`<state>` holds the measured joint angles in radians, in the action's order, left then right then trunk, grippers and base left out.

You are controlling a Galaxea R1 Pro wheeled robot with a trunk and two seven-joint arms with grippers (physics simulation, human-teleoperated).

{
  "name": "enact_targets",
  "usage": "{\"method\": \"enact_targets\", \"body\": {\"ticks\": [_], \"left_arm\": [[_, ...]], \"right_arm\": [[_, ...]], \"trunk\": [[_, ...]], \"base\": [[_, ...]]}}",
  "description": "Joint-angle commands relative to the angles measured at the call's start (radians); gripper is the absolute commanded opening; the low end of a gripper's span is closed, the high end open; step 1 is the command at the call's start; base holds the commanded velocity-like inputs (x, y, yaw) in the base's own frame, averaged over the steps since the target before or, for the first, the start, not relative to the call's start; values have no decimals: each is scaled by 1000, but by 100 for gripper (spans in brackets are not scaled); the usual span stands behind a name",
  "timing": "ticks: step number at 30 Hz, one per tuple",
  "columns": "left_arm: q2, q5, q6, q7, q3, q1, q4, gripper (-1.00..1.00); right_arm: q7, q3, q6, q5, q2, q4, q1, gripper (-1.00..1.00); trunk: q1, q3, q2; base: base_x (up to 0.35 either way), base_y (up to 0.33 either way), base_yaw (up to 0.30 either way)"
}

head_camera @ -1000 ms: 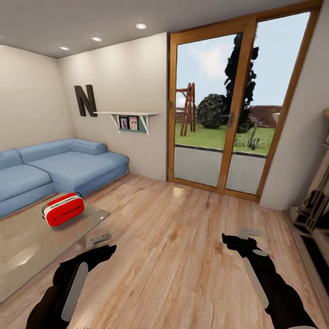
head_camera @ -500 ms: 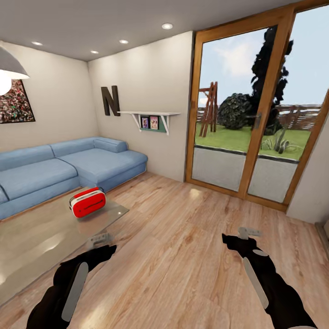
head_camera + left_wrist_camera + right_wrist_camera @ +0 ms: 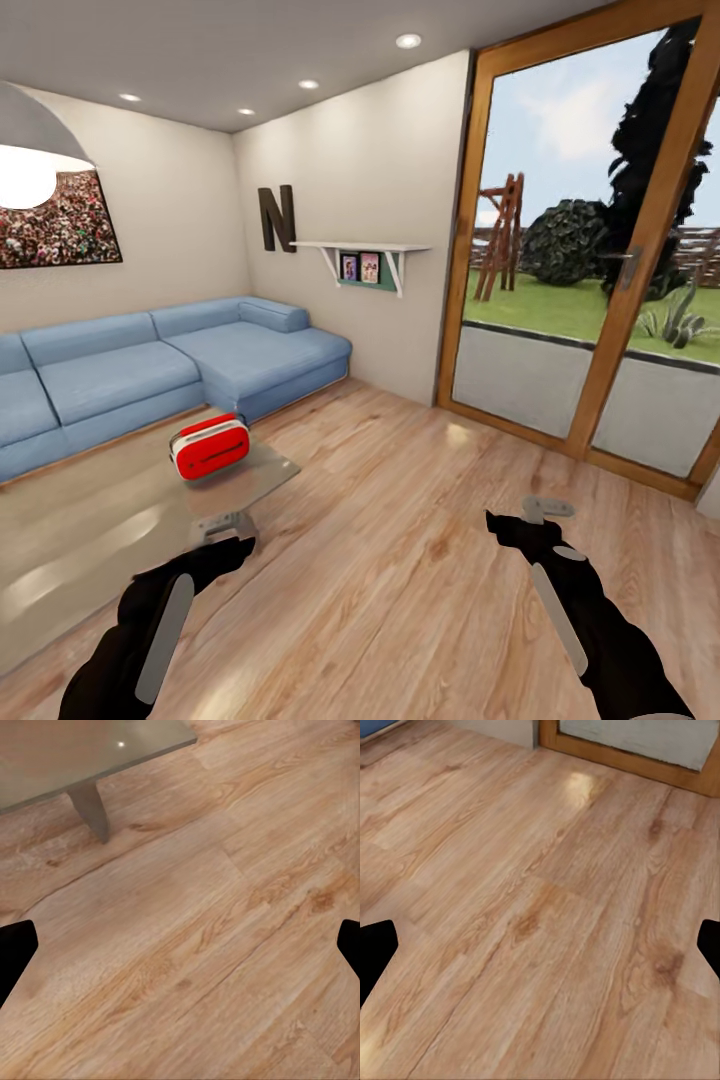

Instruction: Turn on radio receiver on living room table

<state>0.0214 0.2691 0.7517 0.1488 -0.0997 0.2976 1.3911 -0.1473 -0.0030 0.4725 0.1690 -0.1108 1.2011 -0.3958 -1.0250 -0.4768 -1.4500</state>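
Note:
The radio receiver (image 3: 210, 448), a small glossy red box with white ends, lies on the near right corner of the low grey table (image 3: 90, 530). My left gripper (image 3: 226, 524) hangs low over the wooden floor, just off that table corner and nearer to me than the radio. In the left wrist view its two dark fingertips (image 3: 15, 952) stand far apart, open, with bare floor between them and the table's corner and leg (image 3: 90, 810) beyond. My right gripper (image 3: 545, 508) hovers over open floor at the right, open and holding nothing.
A blue corner sofa (image 3: 150, 370) runs behind the table along the far walls. A wood-framed glass door (image 3: 600, 300) to the garden fills the right side. Wooden floor (image 3: 400, 560) stretches between table and door. A lamp (image 3: 30, 160) hangs at upper left.
The camera has turned left, so the room slides right in the picture; more sofa, a wall picture and the lamp come in. Both arms hold the same pose.

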Motion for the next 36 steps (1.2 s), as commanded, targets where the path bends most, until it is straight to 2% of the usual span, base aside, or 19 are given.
{"method": "enact_targets", "body": {"ticks": [1,36], "left_arm": [[0,0,0,0,0,0,0,100],[0,-2,-2,2,0,0,-14,100]], "right_arm": [[0,0,0,0,0,0,0,100],[0,4,0,2,0,0,0,100]], "trunk": [[0,0,0],[0,-2,0]], "base": [[277,-239,183],[226,-277,201]]}}
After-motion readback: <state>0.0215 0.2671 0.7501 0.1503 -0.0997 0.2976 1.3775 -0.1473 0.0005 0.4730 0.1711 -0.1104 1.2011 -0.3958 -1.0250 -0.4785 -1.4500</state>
